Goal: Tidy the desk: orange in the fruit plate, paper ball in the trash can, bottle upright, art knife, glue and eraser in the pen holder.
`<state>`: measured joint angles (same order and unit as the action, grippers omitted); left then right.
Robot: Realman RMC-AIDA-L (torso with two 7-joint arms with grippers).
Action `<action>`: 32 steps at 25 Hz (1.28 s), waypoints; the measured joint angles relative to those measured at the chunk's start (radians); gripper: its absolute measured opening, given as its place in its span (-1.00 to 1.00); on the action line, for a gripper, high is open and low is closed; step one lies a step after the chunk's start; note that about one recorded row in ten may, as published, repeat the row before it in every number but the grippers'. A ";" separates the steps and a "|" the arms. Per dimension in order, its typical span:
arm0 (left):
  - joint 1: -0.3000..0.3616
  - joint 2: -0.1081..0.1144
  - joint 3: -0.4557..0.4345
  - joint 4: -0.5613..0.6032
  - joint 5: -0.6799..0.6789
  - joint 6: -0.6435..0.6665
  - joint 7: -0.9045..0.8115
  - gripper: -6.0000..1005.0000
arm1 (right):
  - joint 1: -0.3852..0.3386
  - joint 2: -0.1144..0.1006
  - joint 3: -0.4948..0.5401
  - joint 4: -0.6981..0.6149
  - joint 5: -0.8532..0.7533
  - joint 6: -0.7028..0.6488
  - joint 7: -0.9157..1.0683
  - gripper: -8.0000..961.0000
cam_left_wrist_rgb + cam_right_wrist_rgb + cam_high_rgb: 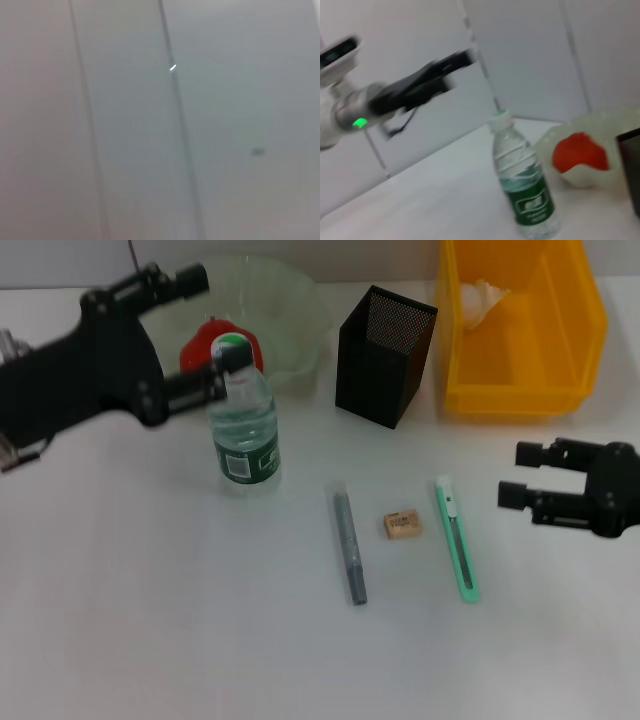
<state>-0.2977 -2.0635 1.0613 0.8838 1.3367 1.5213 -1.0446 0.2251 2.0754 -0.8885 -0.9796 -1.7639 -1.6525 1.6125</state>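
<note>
A clear water bottle (pixel 243 425) with a green label stands upright on the white table; it also shows in the right wrist view (pixel 522 185). My left gripper (pixel 215 320) is open above and behind it, its lower finger beside the bottle's neck. The orange (pixel 212 340) lies in the translucent fruit plate (pixel 285 310). A grey glue stick (pixel 349 545), a tan eraser (pixel 402 525) and a green art knife (pixel 457 538) lie flat on the table. The black mesh pen holder (pixel 385 355) stands behind them. My right gripper (pixel 517 474) is open and empty, right of the knife. The paper ball (pixel 482 300) lies in the yellow bin (pixel 520 380).
The yellow bin stands at the back right, next to the pen holder. The left wrist view shows only a blank pale surface. The right wrist view shows the orange (pixel 580 152), the plate (pixel 615 125) and my left arm (pixel 410 90).
</note>
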 joint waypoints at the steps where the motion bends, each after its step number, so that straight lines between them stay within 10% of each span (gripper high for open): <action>1: 0.012 -0.002 0.010 -0.003 0.010 0.030 -0.004 0.53 | 0.002 -0.002 0.007 -0.023 -0.004 -0.001 0.032 0.52; 8: 0.102 -0.008 0.154 -0.094 0.038 0.077 0.086 0.56 | 0.068 -0.021 0.009 -0.282 -0.162 -0.046 0.374 0.52; 15: 0.066 -0.005 0.175 -0.364 0.038 0.083 0.234 0.55 | 0.310 -0.001 -0.112 -0.529 -0.606 -0.141 0.912 0.52; 19: 0.053 -0.005 0.178 -0.393 0.039 0.046 0.226 0.55 | 0.461 0.007 -0.304 -0.456 -0.816 -0.104 1.109 0.52; 32: 0.047 -0.005 0.181 -0.401 0.039 -0.007 0.218 0.55 | 0.596 0.010 -0.548 -0.161 -0.906 0.109 1.266 0.52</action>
<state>-0.2506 -2.0681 1.2422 0.4830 1.3760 1.5145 -0.8270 0.8210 2.0859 -1.4360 -1.1411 -2.6701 -1.5434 2.8788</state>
